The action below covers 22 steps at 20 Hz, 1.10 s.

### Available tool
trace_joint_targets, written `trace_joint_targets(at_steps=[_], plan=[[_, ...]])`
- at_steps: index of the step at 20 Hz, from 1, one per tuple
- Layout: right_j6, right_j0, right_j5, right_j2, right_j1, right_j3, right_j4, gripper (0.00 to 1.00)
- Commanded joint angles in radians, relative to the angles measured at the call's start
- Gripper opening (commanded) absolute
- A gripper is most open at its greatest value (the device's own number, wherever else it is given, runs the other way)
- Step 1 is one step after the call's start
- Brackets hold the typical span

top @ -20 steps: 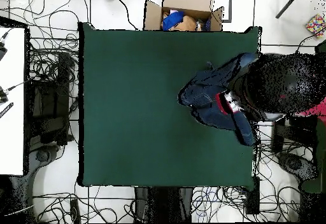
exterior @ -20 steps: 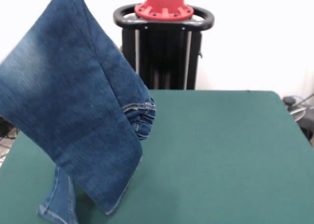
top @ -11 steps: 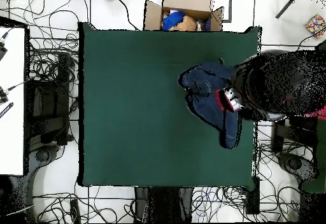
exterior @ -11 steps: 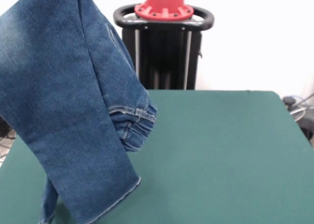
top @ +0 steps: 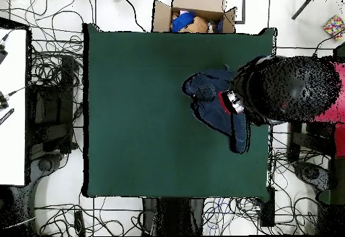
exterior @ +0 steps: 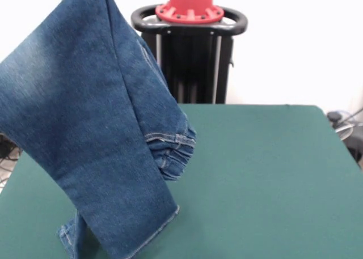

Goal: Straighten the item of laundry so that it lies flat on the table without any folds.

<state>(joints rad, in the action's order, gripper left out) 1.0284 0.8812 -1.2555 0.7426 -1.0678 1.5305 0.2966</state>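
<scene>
Clearly the jeans (exterior: 96, 140) hang below the gripper (top: 232, 102), long axis near vertical, with the lower end reaching down toward the surface (exterior: 261, 179). Whether the gripper is clamped on the denim I cannot tell.

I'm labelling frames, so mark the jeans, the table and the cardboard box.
jeans (exterior: 85, 134): front view, hanging denim panel.
table (exterior: 266, 179): front view, bare green cloth.
cardboard box (top: 162, 13): overhead view, left flap.

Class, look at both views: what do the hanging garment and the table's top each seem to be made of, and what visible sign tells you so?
The jeans: most likely denim, medium blue with faded whitish patches, tan stitching at the hems and a matte woven look; they hang in heavy folds. The table: topped with what looks like plain dark green cloth, matte, with no shine or grain showing; what lies under it cannot be seen.
</scene>
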Motion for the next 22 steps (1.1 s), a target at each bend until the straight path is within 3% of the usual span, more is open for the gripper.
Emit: trace_joint_targets(at_steps=[1,4,7,9,12,22], plan=[[-0.021,-0.044,0.094,0.023,0.009,0.106,-0.008,0.00],[-0.043,-0.046,0.011,0.022,-0.033,0.065,-0.023,0.00],[-0.064,-0.051,-0.145,0.041,-0.061,-0.047,-0.067,0.00],[-0.047,-0.077,-0.203,0.056,-0.023,-0.125,-0.081,0.00],[0.013,-0.157,-0.332,0.051,0.045,-0.293,-0.031,0.00],[-0.041,-0.295,-0.564,0.074,0.201,-0.693,0.034,0.00]])
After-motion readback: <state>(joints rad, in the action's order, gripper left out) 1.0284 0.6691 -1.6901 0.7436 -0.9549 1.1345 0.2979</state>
